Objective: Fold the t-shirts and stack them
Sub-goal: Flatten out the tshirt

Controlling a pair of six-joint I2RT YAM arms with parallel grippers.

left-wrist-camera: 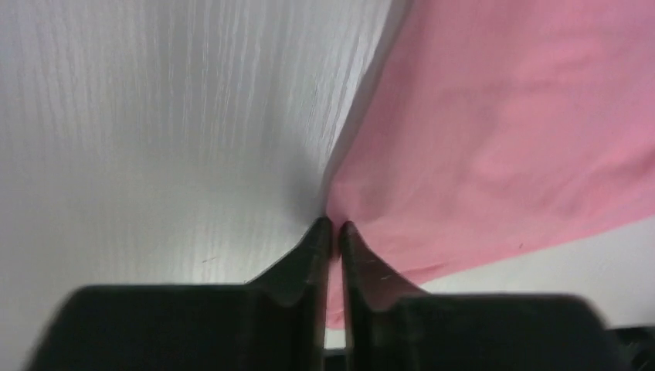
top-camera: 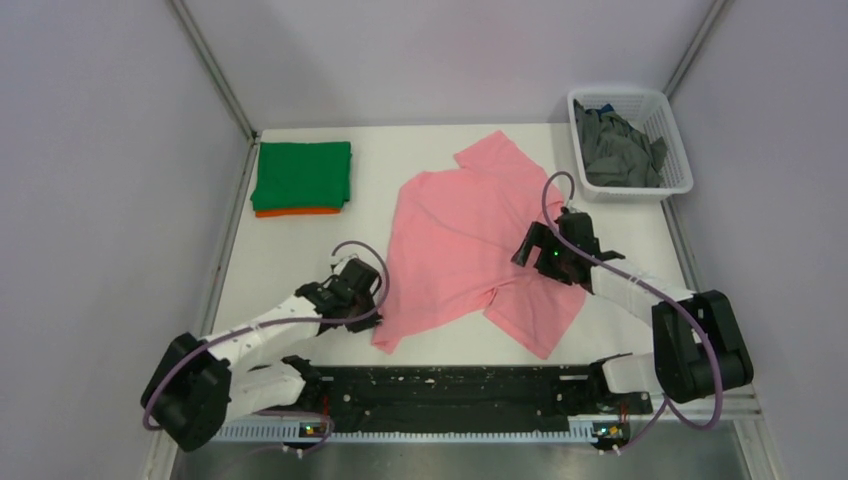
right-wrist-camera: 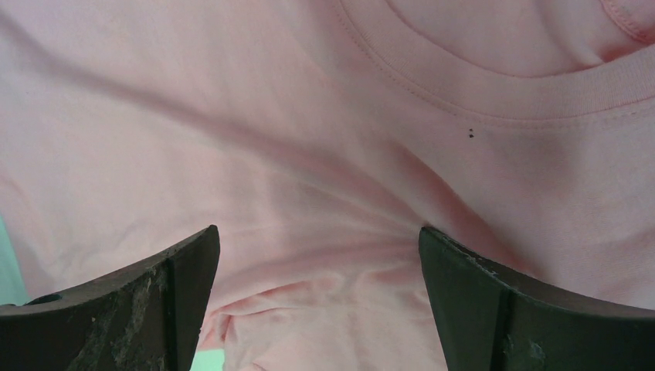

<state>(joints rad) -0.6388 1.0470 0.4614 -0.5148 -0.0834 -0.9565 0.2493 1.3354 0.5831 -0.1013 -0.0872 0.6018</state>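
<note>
A light pink t-shirt [top-camera: 460,240] lies spread on the white table [top-camera: 290,260], slightly crumpled near its front. My left gripper [top-camera: 374,292] is at the shirt's left edge; in the left wrist view it [left-wrist-camera: 334,226] is shut, with pink cloth [left-wrist-camera: 494,139] pinched between the tips. My right gripper [top-camera: 530,252] is over the shirt's right side. In the right wrist view it [right-wrist-camera: 318,255] is open, its fingers [right-wrist-camera: 174,290] down on wrinkled pink cloth [right-wrist-camera: 255,131] just below the collar [right-wrist-camera: 494,89]. A folded green t-shirt [top-camera: 302,173] lies on a folded orange one [top-camera: 296,211] at the back left.
A white lattice basket [top-camera: 670,180] at the back right holds dark grey t-shirts [top-camera: 615,148]. Grey walls close in the table on the left, right and back. A black rail [top-camera: 450,395] with the arm bases runs along the near edge.
</note>
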